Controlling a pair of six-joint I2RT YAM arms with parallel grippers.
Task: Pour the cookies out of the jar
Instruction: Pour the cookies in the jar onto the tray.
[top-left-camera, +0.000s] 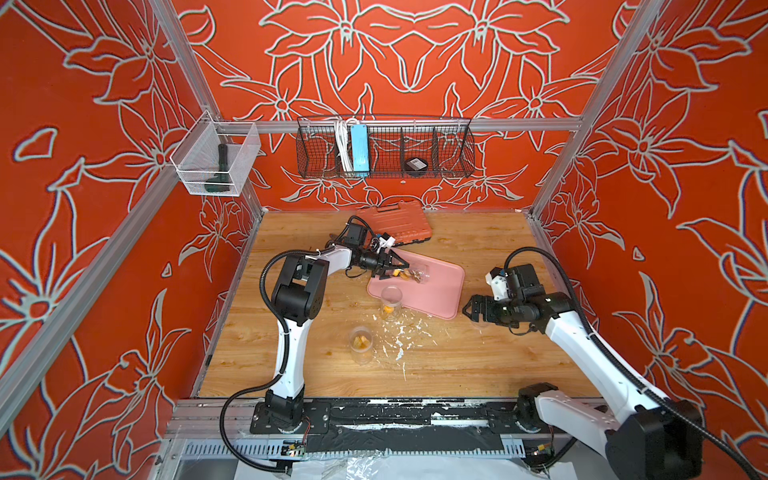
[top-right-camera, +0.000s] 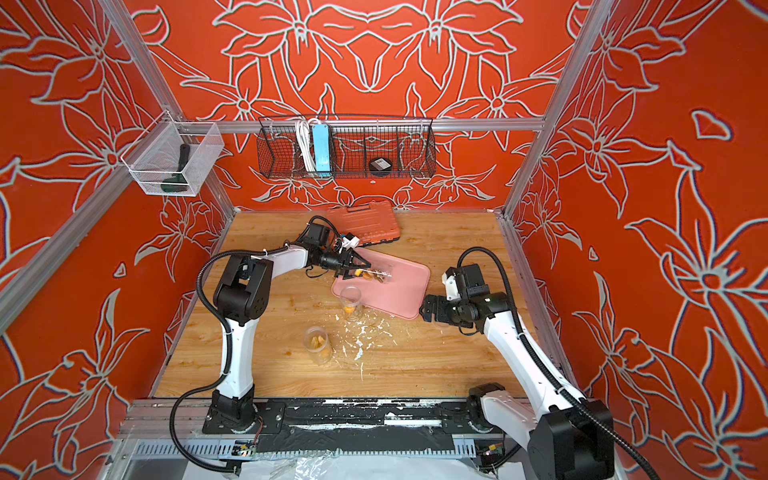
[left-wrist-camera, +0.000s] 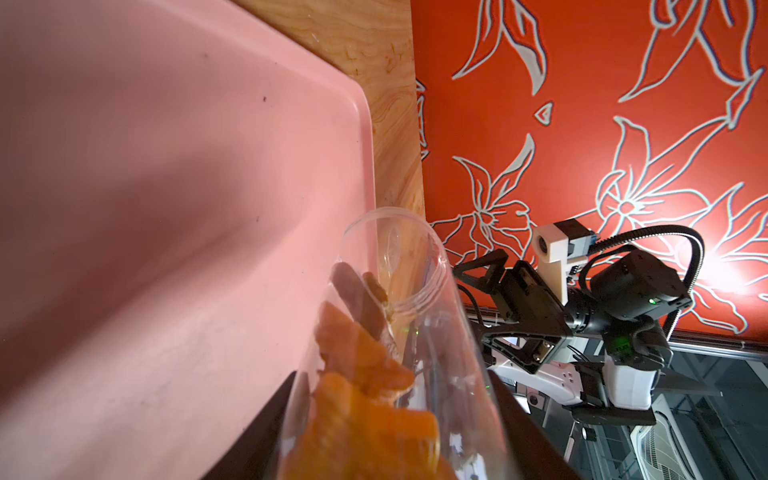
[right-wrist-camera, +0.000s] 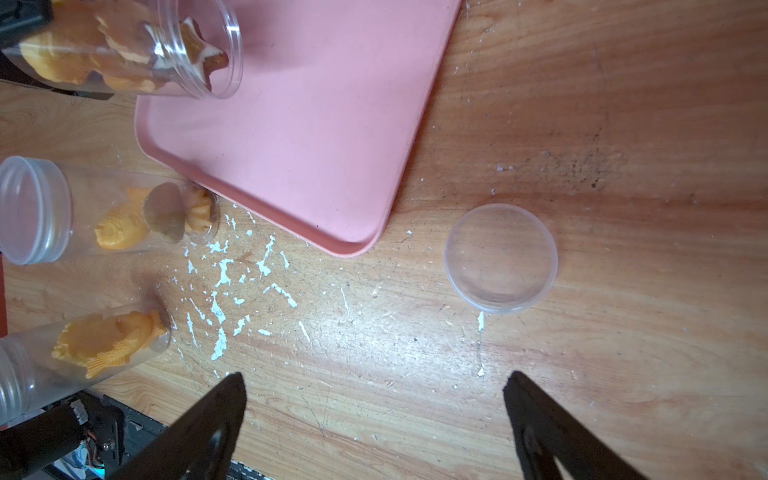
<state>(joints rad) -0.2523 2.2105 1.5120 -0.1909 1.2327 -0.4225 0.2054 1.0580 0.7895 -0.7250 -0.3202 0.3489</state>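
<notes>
My left gripper (top-left-camera: 392, 269) (left-wrist-camera: 392, 380) is shut on a clear plastic jar (top-left-camera: 412, 274) (right-wrist-camera: 166, 50). The jar lies nearly on its side, its open mouth over the pink tray (top-left-camera: 440, 291) (left-wrist-camera: 166, 208). Several orange-yellow cookies (left-wrist-camera: 353, 349) (right-wrist-camera: 58, 58) sit inside, and a brown star (right-wrist-camera: 208, 60) rests at the mouth. No cookie shows on the tray. My right gripper (top-left-camera: 469, 309) (right-wrist-camera: 374, 395) hangs open and holds nothing, just off the tray's near right corner. It is close to a clear lid (right-wrist-camera: 500, 257) lying flat on the table.
Two more clear jars with cookies stand upright in front of the tray (top-left-camera: 390, 301) (top-left-camera: 360, 343). White flecks (top-left-camera: 401, 336) are scattered beside them. An orange case (top-left-camera: 395, 226) lies at the back of the wooden table. Wire baskets hang on the walls.
</notes>
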